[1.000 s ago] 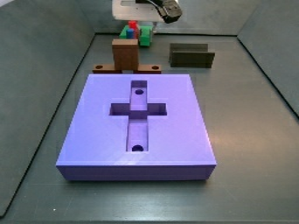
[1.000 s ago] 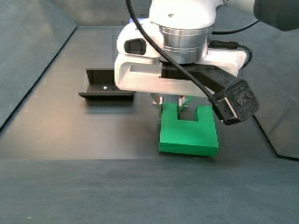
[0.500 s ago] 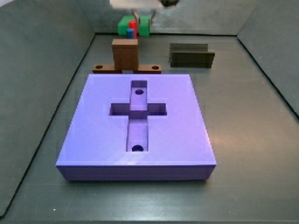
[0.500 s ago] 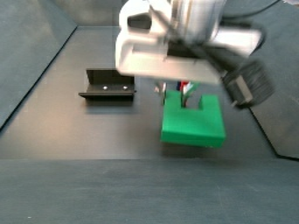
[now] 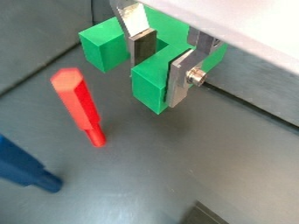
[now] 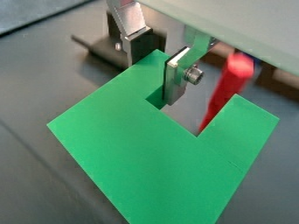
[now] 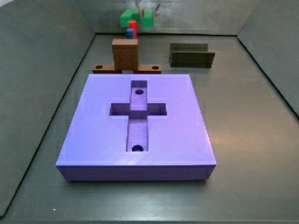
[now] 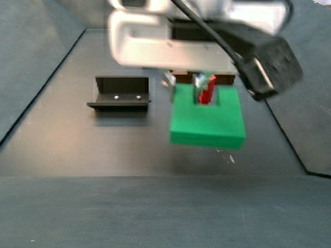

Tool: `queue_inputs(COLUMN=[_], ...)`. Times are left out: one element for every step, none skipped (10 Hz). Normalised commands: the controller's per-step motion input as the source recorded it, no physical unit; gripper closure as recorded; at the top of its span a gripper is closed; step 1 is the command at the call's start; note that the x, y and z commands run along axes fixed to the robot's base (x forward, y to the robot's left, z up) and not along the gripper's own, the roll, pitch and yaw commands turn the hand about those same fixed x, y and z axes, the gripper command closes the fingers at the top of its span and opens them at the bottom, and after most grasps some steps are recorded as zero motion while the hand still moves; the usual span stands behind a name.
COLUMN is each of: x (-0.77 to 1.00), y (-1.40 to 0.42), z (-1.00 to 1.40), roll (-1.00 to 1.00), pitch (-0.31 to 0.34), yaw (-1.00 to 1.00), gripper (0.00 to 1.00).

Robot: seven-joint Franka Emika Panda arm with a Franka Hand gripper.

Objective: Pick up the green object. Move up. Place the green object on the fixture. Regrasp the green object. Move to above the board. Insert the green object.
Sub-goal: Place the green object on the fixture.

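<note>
Green plastic, stiff and probably light: the green object (image 6: 152, 144) hangs clear of the floor, one prong clamped in the gripper (image 5: 160, 61). Smooth faces may slip, so the regrasp should pinch a prong's flat sides; the fixture (image 8: 119, 95) sits at nine o'clock of it in a side view.

Side views oppose; wrist views close on gripper (image 5: 163, 63)

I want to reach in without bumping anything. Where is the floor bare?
Bare floor lies in front of the board and along both its long sides. The back is crowded: wooden block, fixture, and the end effector holding the green object aloft there.
</note>
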Motion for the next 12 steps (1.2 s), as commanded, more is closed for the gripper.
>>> queue_inputs(x=[0.76,0.79,0.74,0.76,0.76,0.75,0.79,0.85,0.92,0.91,0.9,0.86], y=[0.0,0.0,0.0,0.0,0.0,0.0,0.0,-0.06,-0.16,-0.17,-0.17,-0.16], z=[0.4,0.34,0.17,0.15,0.15,0.09,0.04,0.13,0.27,0.27,0.25,0.2], roll=[-1.0,-1.0,-1.0,-1.0,-1.0,-1.0,-1.0,-0.93,-0.9,-0.9,-0.93,-0.98], pitch=[0.243,0.166,0.0,0.0,0.0,0.0,0.0,0.0,0.209,0.209,0.206,0.186], yaw=[-0.12,-0.12,-0.1,-0.11,-0.13,-0.08,-0.03,-0.02,-0.12,-0.13,-0.1,-0.04], gripper=[1.0,1.0,1.0,1.0,1.0,1.0,1.0,1.0,1.0,1.0,1.0,1.0])
